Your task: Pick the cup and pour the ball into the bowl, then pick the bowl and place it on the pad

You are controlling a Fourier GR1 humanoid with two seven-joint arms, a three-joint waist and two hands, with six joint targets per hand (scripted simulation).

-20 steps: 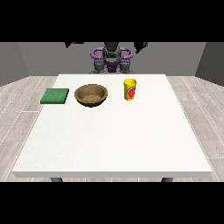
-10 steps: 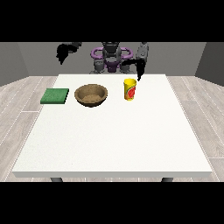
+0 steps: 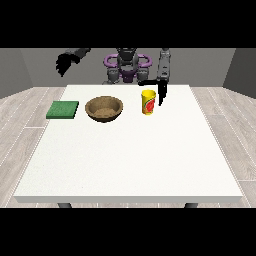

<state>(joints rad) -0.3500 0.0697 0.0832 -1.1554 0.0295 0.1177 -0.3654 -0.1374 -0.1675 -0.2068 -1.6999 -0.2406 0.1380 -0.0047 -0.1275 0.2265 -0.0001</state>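
My hand at the view's right hung just beside the yellow cup, fingers straight, holding nothing. Cup stood near the surface's far edge, wooden bowl beside it, green pad toward the far corner. Other hand raised; fingers unclear.

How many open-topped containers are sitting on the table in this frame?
2. The brown bowl sits left of centre near the table's far edge, right of the green pad. The yellow cup stands to the bowl's right. Nothing appears to be hiding another.
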